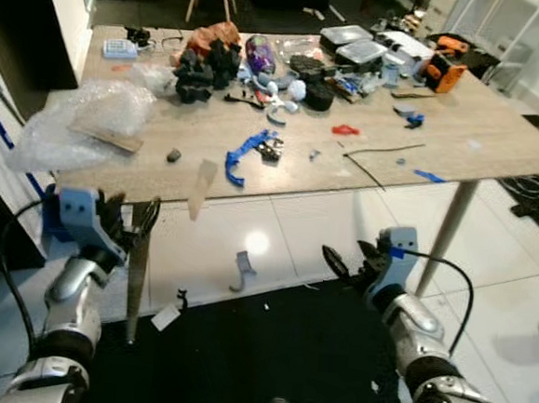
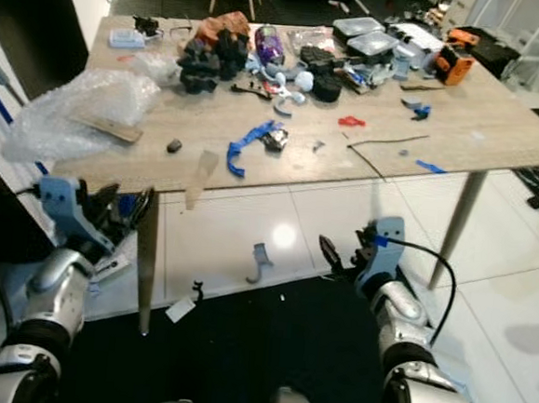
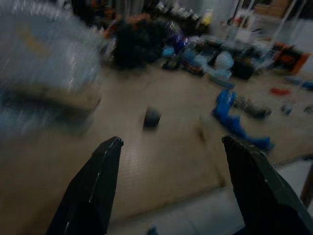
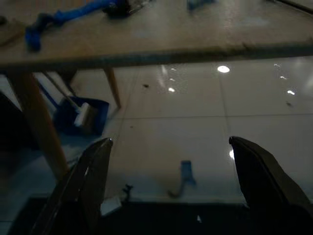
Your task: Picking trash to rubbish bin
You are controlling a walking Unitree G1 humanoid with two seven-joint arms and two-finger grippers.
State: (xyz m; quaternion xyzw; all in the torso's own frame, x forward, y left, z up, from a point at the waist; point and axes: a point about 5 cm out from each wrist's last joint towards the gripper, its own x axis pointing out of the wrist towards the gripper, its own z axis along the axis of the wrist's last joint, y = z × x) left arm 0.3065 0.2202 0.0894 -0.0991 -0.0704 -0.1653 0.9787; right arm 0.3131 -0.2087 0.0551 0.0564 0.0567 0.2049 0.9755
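Both grippers, left (image 1: 130, 220) & right (image 1: 351, 262), jaws open in front of cluttered table (image 1: 499, 126)

table (image 1: 499, 136): pale wood grain
strap (image 1: 245, 153): bright blue
scrap (image 1: 345, 130): red
plastic bag (image 1: 85, 117): clear, whitish
floor tiles (image 1: 314, 228): glossy white
mat (image 1: 276, 361): black
tool (image 1: 445, 72): orange and black

Blurred left wrist, dim right wrist

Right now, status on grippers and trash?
Left gripper open at table edge. Right gripper open, high over floor. Grey scrap on tiles, untouched. Table leg beside left arm.
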